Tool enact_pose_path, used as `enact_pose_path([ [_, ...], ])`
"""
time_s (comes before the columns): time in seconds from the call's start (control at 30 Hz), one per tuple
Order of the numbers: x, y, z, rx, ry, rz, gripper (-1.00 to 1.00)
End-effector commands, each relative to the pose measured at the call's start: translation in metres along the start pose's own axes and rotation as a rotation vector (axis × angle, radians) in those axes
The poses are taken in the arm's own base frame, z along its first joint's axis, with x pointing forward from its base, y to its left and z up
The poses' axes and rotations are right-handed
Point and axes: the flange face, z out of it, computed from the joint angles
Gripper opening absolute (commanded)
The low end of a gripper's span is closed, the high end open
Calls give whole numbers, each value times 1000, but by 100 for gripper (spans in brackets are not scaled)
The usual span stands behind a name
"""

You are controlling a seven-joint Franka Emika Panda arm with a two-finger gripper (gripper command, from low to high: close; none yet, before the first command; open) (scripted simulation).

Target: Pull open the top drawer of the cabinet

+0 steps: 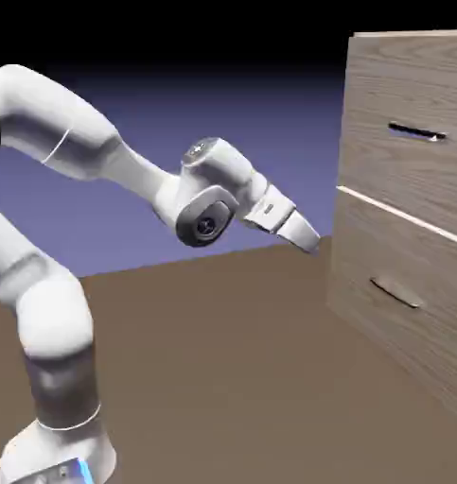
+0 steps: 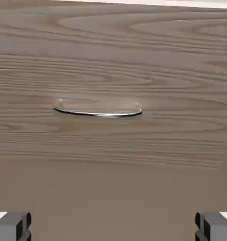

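Pincer (image 1: 312,241) wide open, gripping nothing, just short of the cabinet (image 1: 402,85). Top drawer (image 1: 412,104) sits shut, dark handle (image 1: 416,132) untouched.

Exterior view: fixed cam off to side of white jointed robot arm (image 1: 99,161), looking across brown table (image 1: 222,378), tall grey-brown wood-grain cabinet (image 1: 402,208) at right, seen at an angle, mid-range.

Hand view: cam riding on hand, facing cabinet front (image 2: 110,56) square-on, much closer, wood grain fills most of frame, grey finger tips (image 2: 11,226) at bottom corners.

Both views share cabinet front plus strip of table.
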Motion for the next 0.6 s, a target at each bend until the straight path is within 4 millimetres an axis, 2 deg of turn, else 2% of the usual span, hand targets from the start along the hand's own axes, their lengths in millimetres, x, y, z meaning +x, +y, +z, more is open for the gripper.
enact_pose_path([
  [0.0, 7, -2, -2, 3, 13, 23, 0],
  [0.27, 55, -20, -16, 44, 102, 200, 0],
  [0.57, 91, -40, -24, 123, 168, 391, 0],
])
